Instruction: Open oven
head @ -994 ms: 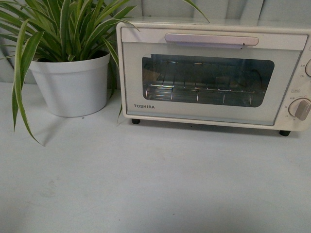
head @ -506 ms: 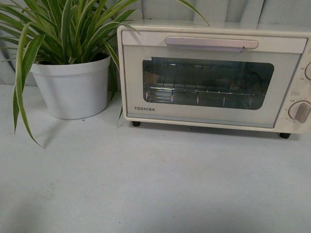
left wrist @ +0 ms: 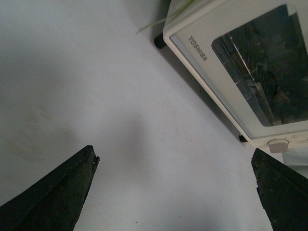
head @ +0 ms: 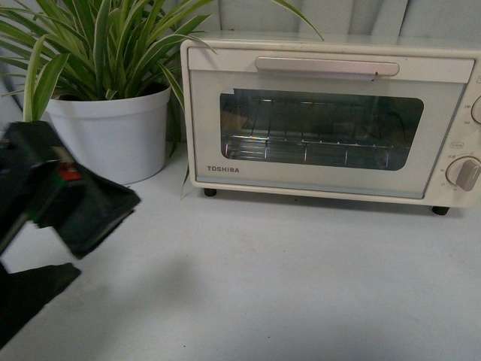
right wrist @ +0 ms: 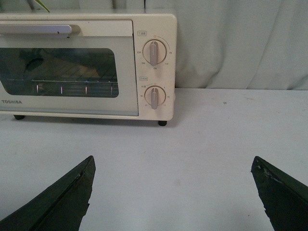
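The cream-white TOSHIBA oven (head: 323, 180) stands at the back of the white table, its glass-windowed door shut. Its long bar handle (head: 327, 66) runs along the top of the door, and a wire rack (head: 316, 143) shows through the glass. My left gripper (head: 105, 237) is open and empty at the left, above the table, in front of and well left of the oven. In the left wrist view my left gripper (left wrist: 174, 159) points at bare table, with the oven (left wrist: 202, 62) ahead. My right gripper (right wrist: 173, 161) is open and empty, facing the oven's (right wrist: 96, 103) knob side; it does not show in the front view.
A white pot (head: 113, 135) with a long-leaved green plant stands just left of the oven. Two round knobs (right wrist: 154, 52) (right wrist: 155, 96) sit on the oven's right panel. A pale curtain (right wrist: 240, 43) hangs behind. The table (head: 285, 286) stretches in front of the oven.
My left gripper has come into the front view at the left, partly covering the pot's lower side. The oven door stays shut.
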Available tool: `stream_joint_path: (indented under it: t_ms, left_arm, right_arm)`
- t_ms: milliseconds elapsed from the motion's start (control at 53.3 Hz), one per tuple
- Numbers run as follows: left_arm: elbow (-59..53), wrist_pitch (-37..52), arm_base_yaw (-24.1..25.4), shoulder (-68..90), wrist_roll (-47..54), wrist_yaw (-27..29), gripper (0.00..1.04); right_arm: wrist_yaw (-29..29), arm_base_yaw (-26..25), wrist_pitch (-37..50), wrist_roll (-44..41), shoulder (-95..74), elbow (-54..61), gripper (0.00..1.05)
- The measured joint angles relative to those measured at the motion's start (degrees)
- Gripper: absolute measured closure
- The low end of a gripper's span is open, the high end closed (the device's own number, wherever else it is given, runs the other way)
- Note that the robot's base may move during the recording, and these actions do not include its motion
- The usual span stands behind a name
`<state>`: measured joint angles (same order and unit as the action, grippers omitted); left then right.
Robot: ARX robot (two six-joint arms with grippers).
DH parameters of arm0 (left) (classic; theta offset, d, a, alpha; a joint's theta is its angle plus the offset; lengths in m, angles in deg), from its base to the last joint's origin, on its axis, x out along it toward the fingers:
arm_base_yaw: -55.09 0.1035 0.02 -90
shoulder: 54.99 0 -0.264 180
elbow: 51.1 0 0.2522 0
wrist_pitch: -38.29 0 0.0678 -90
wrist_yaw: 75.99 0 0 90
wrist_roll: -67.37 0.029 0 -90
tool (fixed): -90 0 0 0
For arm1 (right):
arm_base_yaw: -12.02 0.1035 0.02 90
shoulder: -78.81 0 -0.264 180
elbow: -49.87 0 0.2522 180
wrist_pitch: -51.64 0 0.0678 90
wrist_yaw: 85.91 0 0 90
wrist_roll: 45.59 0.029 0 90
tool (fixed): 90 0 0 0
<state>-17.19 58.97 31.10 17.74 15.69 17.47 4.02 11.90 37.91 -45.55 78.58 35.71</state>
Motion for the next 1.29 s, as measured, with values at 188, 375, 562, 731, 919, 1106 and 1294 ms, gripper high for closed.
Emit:
stream_joint_path:
  t_ms: [188, 375, 562, 731, 919, 1106, 1294]
  left_arm:
    - [7.5, 2.4, -4.6, 12.1, -4.8, 0.6, 0.06]
    - [12.3, 2.9, -6.4, 19.4, -9.0, 1.6, 0.06]
    - [14.9, 2.8, -7.2, 22.9, -11.6, 2.3, 0.06]
    - [16.9, 2.7, -7.6, 24.7, -13.4, 2.4, 0.06]
    - [18.2, 1.9, -7.9, 25.7, -14.4, 2.8, 0.07]
    - [18.2, 1.9, -7.6, 25.8, -15.0, 2.8, 0.07]
    - [17.6, 2.4, -6.8, 25.6, -15.5, 2.3, 0.07]
  right_arm:
    - [0.0, 0.0, 0.0, 0.0, 0.0, 0.0, 0.09]
    - [0.0, 0.0, 0.0, 0.0, 0.0, 0.0, 0.09]
    - [0.0, 0.0, 0.0, 0.0, 0.0, 0.0, 0.09]
    - [0.0, 0.0, 0.0, 0.0, 0.0, 0.0, 0.09]
    - [0.0, 0.0, 0.0, 0.0, 0.0, 0.0, 0.09]
    - [-9.0, -2.1, 1.0, 5.8, -4.5, -0.5, 0.09]
    - [-4.0, 3.1, 9.5, 7.9, -24.5, -9.2, 0.09]
